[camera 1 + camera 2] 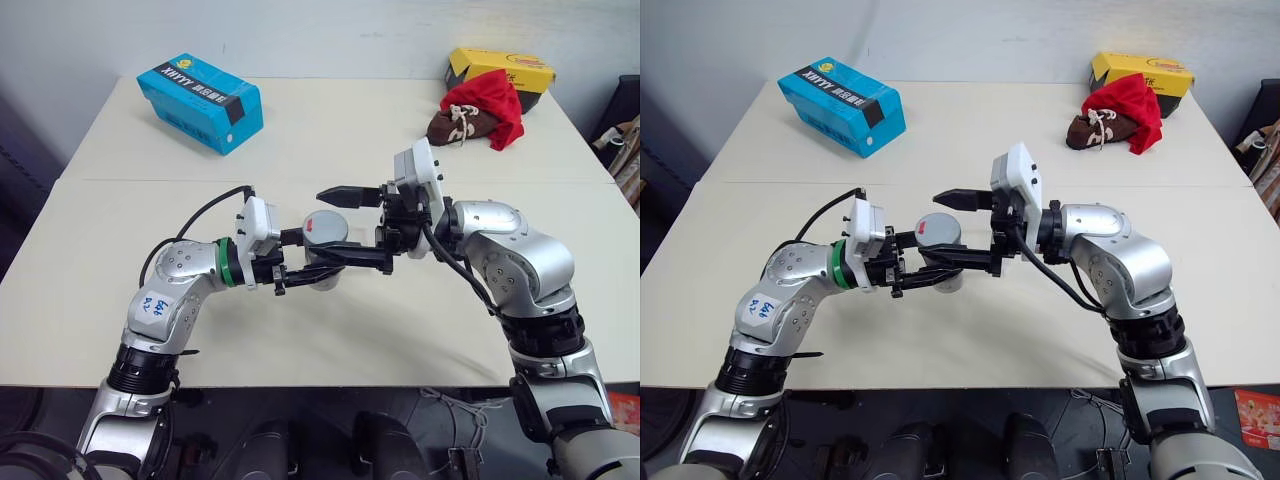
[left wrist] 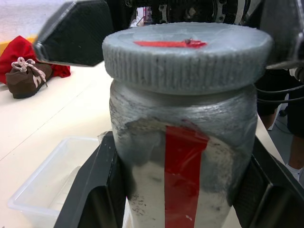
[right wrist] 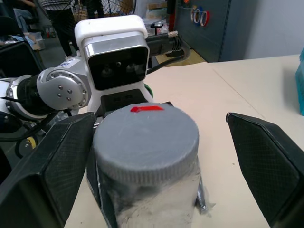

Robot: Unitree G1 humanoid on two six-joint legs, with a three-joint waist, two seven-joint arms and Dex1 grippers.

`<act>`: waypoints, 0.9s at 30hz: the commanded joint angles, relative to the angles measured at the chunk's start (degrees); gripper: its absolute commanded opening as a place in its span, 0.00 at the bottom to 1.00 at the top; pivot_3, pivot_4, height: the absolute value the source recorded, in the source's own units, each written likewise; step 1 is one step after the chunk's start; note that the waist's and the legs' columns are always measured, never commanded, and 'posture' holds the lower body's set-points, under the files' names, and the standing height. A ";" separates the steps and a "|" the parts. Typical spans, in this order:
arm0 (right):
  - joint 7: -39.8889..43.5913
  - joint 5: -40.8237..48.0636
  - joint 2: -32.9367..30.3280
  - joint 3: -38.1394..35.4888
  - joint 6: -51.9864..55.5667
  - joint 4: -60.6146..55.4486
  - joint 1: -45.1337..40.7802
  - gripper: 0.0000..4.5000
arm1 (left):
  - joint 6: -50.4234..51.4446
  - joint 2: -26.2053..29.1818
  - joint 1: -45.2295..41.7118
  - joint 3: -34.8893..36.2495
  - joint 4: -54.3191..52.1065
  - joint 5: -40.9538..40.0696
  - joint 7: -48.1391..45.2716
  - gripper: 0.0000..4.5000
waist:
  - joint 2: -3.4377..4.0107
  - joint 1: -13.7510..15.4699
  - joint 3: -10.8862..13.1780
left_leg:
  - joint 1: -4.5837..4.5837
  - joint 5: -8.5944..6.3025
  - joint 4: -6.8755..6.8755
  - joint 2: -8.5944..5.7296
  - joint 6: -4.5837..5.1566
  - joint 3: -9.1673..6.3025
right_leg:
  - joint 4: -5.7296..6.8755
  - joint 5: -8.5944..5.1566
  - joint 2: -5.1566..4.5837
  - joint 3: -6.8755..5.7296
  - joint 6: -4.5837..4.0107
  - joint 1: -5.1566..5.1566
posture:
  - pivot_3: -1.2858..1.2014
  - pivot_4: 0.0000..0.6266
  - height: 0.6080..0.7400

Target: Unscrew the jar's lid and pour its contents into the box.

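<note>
Jar [image 1: 325, 262] held at centre frame above the bench [image 1: 330, 130], clamped at its body by the left claw [image 1: 318, 268], whose two black fingers are closed against the jar's sides. Jar surface reads grey with a red stripe in the left wrist view. Lid [image 3: 145, 142] in place on the jar, grey, ribbed at the edge, with a small red mark on top.

Right claw [image 1: 348, 228] reaches in from the right of the frame, jaws spread wide with one finger to each side of the lid; in the right wrist view the right-hand finger stands clear of the lid, while contact at the other finger cannot be told.

Box [image 2: 45, 183], clear plastic, lies on the bench beneath the jar, lower left in the left wrist view. Contents cannot be made out through the jar wall.

Blue carton [image 1: 200, 102] at upper left of the bench. Yellow carton [image 1: 500, 72] at upper right, with a red cloth [image 1: 490, 105] and a brown shoe [image 1: 458, 124] just before it.
</note>
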 commanded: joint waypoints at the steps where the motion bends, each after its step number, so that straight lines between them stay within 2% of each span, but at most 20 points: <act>1: 1.90 2.50 -0.36 -2.13 -1.20 -2.66 -0.03 1.00 | -1.02 -0.02 -0.19 0.32 -1.08 -0.18 -0.39 0.51 | 0.00 0.00 0.00 | 0.00 0.00 0.00 0.00 0.00 0.01 | 0.00 0.00 0.00 0.00 0.00 0.00 | 0.52 0.24 1.00; 14: -0.71 -1.01 1.07 0.86 -2.22 -3.06 -1.85 1.00 | -0.84 -0.05 -0.12 0.17 -1.09 -0.19 -0.42 0.51 | 0.00 0.01 0.00 | 0.00 0.00 0.00 0.00 0.00 0.00 | 0.00 0.00 0.00 0.00 0.00 0.00 | 0.52 0.24 1.00; 17: -0.98 -1.68 1.57 1.21 -2.50 -2.54 -2.01 0.86 | -0.88 -0.06 -0.11 0.13 -1.07 -0.18 -0.46 0.51 | 0.00 0.02 0.00 | 0.00 0.00 0.00 0.00 0.00 0.00 | 0.00 0.00 -0.01 0.00 0.00 0.00 | 0.52 0.24 1.00; 21: -1.04 -1.37 2.54 0.75 -2.72 -2.33 -1.99 0.57 | -0.83 -0.02 0.05 0.12 -1.25 -0.21 -0.41 0.51 | 0.00 -0.01 0.00 | 0.00 0.00 0.00 0.00 0.00 0.00 | 0.00 0.00 0.00 0.00 0.00 0.00 | 0.52 0.24 1.00; 24: -1.34 0.78 3.65 -0.37 -1.37 -2.48 -1.87 0.56 | -0.76 0.04 0.22 0.13 -1.44 -0.23 -0.37 0.51 | 0.00 -0.02 0.00 | 0.00 0.00 0.00 0.00 0.00 0.00 | 0.01 0.00 0.00 0.00 0.00 0.00 | 0.52 0.24 1.00; 27: -6.24 13.63 7.88 -7.57 6.12 -3.07 -1.92 0.56 | -0.84 0.20 0.42 0.15 -1.48 -0.20 -0.49 0.51 | 0.00 -0.02 0.00 | 0.00 0.00 0.00 0.00 0.00 0.00 | 0.01 0.00 0.00 0.00 0.00 0.00 | 0.52 0.24 1.00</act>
